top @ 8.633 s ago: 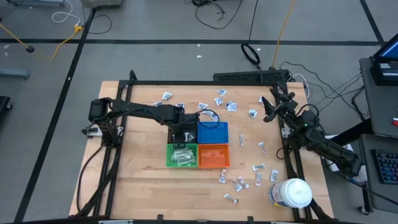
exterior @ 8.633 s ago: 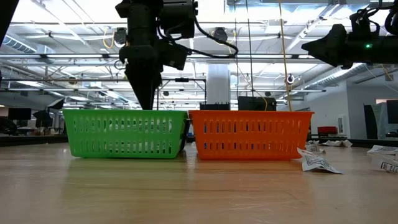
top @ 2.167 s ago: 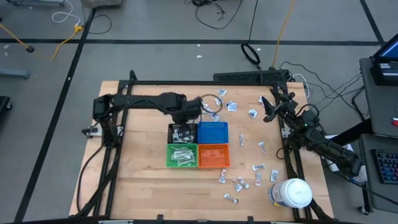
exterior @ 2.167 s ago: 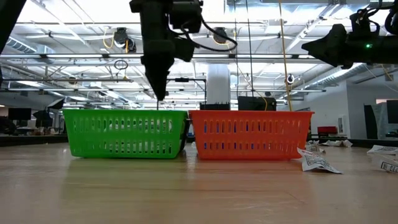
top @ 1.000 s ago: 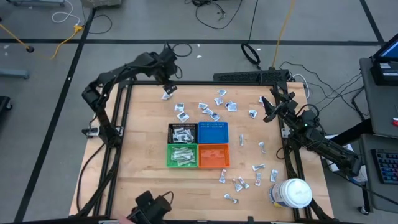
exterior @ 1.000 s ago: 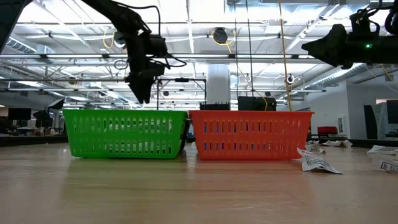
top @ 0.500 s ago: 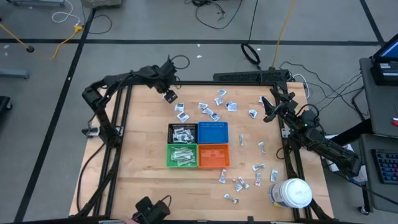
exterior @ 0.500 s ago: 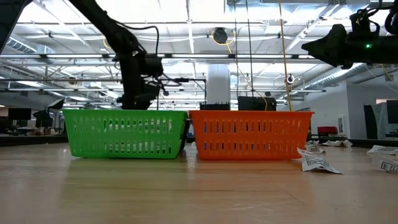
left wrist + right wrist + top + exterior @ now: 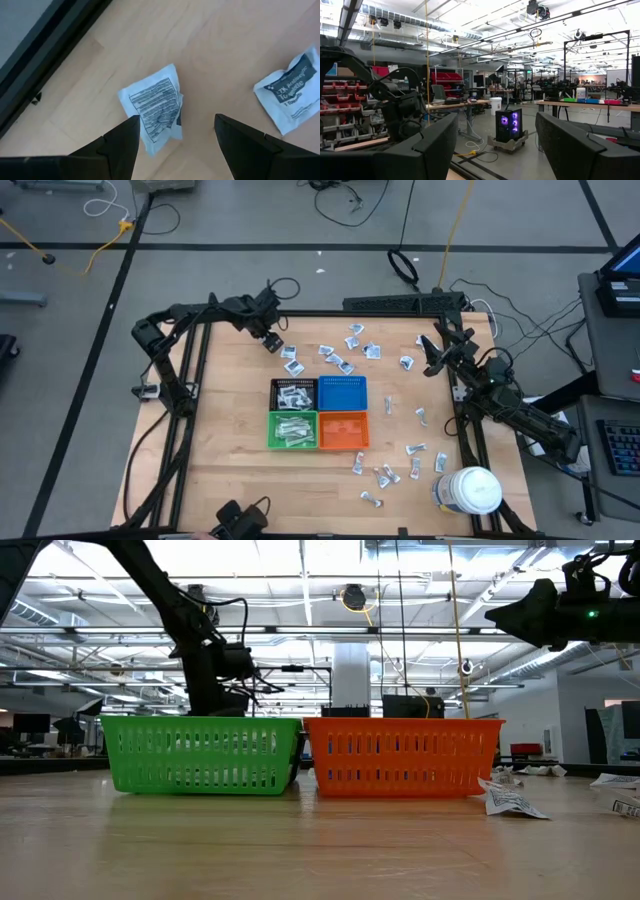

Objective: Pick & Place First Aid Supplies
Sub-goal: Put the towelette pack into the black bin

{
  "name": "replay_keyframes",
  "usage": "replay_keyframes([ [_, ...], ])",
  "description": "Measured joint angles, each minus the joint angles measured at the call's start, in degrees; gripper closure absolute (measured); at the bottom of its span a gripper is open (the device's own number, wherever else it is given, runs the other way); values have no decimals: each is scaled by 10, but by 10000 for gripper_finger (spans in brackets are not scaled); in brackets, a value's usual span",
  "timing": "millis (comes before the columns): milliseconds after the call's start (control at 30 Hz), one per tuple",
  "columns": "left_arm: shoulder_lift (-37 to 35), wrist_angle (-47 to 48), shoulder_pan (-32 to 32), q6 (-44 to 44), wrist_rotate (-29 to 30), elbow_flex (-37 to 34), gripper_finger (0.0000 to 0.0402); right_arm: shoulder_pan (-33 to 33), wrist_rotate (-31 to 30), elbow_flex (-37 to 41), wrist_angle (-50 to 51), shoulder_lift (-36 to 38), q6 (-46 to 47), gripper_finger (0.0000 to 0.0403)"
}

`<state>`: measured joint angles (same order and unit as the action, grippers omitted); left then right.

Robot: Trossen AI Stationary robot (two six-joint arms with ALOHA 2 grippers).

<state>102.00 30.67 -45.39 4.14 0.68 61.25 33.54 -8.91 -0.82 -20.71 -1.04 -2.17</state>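
Wooden counter [image 9: 230, 470], seen from above, with places taken from the four-bin cluster at its centre.

Left of and beyond the bins, near the counter's far edge: left hand [image 9: 271, 340] poised just over a wrapped packet [image 9: 156, 107], fingers spread with the packet lying between them, not pinched. Packet is white with dark print, crumpled, flat on the wood. A second packet [image 9: 292, 92] lies near it, apart.

Bin cluster: black bin [image 9: 294, 394] and green bin [image 9: 293, 430] on the left half, both holding packets; blue bin [image 9: 342, 393] and orange bin [image 9: 343, 430] on the right half, no packets visible in them. In the low view only the green and orange bins show, side by side.

Beyond the bins: a scatter of loose packets [image 9: 341, 358] on the wood.

Right of the bins: a few single packets, then another cluster of packets [image 9: 385, 473] toward the near right corner. Large white jar [image 9: 468, 490] at that corner, standing upright.

Far right, beyond the bins: right hand [image 9: 428, 356] held above the counter's edge, raised clear of the surface, fingers apart and gripping nothing.
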Motion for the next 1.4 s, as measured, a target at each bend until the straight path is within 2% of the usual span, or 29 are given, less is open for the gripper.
replay_keyframes([
  [167,0,-1,-3,0,-7,0,169,0,0,0,0,0,0,140],
  [433,0,10,-14,-1,-5,0,288,0,0,0,0,0,0,140],
  [600,0,26,-20,5,-24,0,374,0,0,0,0,0,0,140],
  [667,0,27,-23,11,-37,0,394,0,0,0,0,0,0,140],
  [967,-4,31,-23,16,-41,0,400,0,0,0,0,0,0,140],
  [1400,-146,103,-25,33,-39,0,401,0,0,0,0,0,0,140],
])
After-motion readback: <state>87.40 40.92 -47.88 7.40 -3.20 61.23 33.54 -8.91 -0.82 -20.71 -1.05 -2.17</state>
